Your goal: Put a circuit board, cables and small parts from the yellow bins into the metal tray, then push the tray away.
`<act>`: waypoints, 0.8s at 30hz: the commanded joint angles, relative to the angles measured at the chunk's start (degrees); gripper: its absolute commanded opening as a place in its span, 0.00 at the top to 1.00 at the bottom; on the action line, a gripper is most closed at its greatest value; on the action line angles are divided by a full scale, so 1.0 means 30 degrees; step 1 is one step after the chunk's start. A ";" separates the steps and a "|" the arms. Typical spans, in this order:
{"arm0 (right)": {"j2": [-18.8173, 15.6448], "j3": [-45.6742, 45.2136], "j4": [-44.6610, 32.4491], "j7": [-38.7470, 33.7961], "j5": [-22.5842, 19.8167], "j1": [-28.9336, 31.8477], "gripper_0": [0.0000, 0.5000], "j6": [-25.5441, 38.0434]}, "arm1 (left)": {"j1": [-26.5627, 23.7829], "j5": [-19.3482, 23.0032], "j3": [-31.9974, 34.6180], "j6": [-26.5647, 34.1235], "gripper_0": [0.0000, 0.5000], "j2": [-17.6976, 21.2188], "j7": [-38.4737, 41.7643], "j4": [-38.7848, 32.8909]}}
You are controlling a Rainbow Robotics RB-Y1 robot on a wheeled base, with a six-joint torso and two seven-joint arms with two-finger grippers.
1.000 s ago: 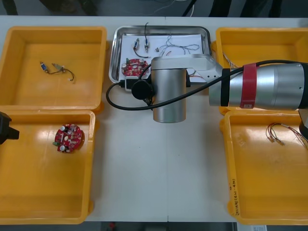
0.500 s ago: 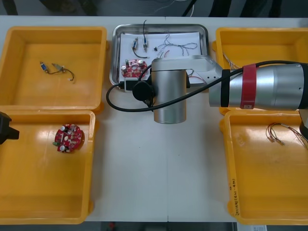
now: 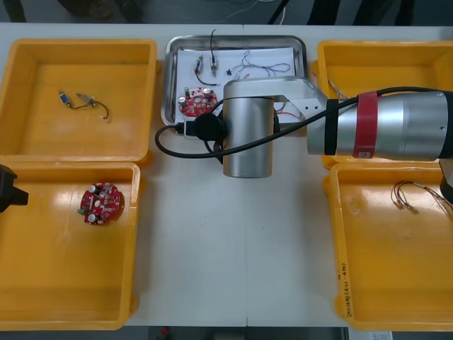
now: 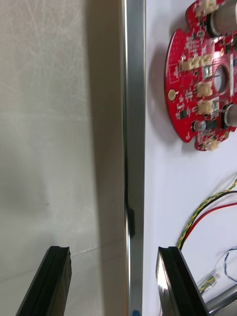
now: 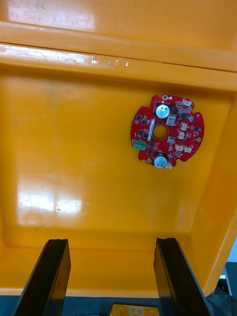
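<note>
At the table's left edge the left tool (image 5: 111, 242) is hovering over the near left yellow bin (image 3: 67, 312), its fingers standing apart with nothing between them. A round red circuit board (image 3: 101, 203) is lying on that bin's floor ahead of them. In the far left yellow bin (image 3: 78, 46) a few small metal parts (image 3: 65, 98) and a short cable (image 3: 95, 104) are resting close together.

Further right, the metal tray (image 3: 170, 78), white inside, is sitting on the table (image 3: 233, 248) between the far bins. It is holding a second red circuit board (image 3: 196, 100), a black cable (image 3: 212, 49), a twisted blue and white cable (image 3: 262, 68) and a red and yellow cable (image 4: 205, 219).

The right tool (image 4: 112, 249) is reaching across to the tray's near rim, fingers spread and gripping nothing. One finger is standing over bare table and the other over the tray's white floor, with the rim running between them.

In the near right yellow bin (image 3: 368, 283) thin reddish cables (image 3: 410, 193) are lying.
</note>
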 commanded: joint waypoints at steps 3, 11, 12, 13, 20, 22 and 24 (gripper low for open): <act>-0.0026 -0.1893 -0.0761 0.0693 -0.1277 -0.0917 0.00 0.1896 | 0.0315 -0.0081 0.0504 0.0130 0.00 0.0795 -0.1192 -0.0462; 0.0062 -0.3475 -0.3485 0.0224 -0.1336 -0.0301 0.00 0.5324 | 0.0315 -0.0081 0.0504 0.0130 0.00 0.0795 -0.1192 -0.0462; 0.0091 -0.3621 -0.3690 0.0195 -0.1336 -0.0184 0.00 0.5588 | 0.0315 -0.0081 0.0504 0.0130 0.00 0.0795 -0.1192 -0.0462; 0.0062 -0.4031 -0.4159 0.0107 -0.1336 0.0050 0.00 0.6086 | 0.0315 -0.0081 0.0504 0.0130 0.00 0.0795 -0.1192 -0.0462; 0.0091 -0.6258 -0.7118 -0.0420 -0.1248 0.1779 0.00 0.9074 | 0.0315 -0.0081 0.0504 0.0130 0.00 0.0795 -0.1192 -0.0462; 0.0091 -0.7020 -0.7909 -0.0596 -0.1160 0.2365 0.00 0.9807 | 0.0315 -0.0081 0.0504 0.0130 0.00 0.0795 -0.1192 -0.0462; 0.0062 -0.7811 -0.8993 -0.0977 -0.1131 0.3039 0.00 1.0891 | 0.0315 -0.0081 0.0504 0.0130 0.00 0.0795 -0.1192 -0.0462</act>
